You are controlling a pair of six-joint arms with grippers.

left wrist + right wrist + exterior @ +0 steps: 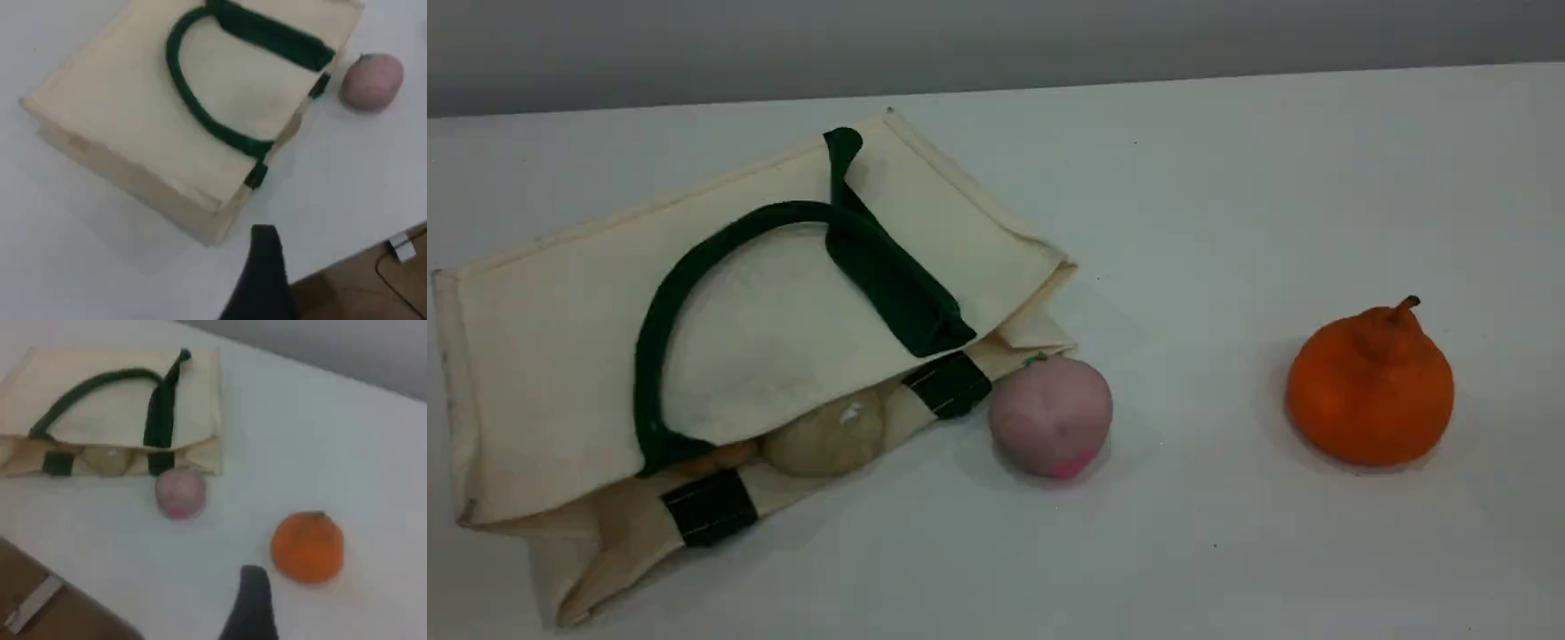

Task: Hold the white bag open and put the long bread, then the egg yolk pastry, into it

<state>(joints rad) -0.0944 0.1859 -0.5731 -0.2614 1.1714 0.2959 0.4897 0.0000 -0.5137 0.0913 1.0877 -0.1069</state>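
The white bag (560, 356) lies flat on its side at the table's left, its dark green handle (694, 267) draped over the top panel. Inside its slightly parted mouth sits the round beige egg yolk pastry (827, 436), and beside that an orange sliver of the long bread (716, 458) shows under the cloth. Neither gripper appears in the scene view. The left wrist view looks down on the bag (133, 113), with one dark fingertip (265, 257) above bare table near the bag's corner. In the right wrist view one fingertip (252, 600) hangs well clear of the bag (113, 407) and pastry (107, 460). Neither holds anything.
A pink ball with a green tip (1051, 416) rests just right of the bag's mouth. An orange fruit with a stem (1371, 387) stands farther right. The table's edge, with brown floor (40, 600) beyond, shows in both wrist views.
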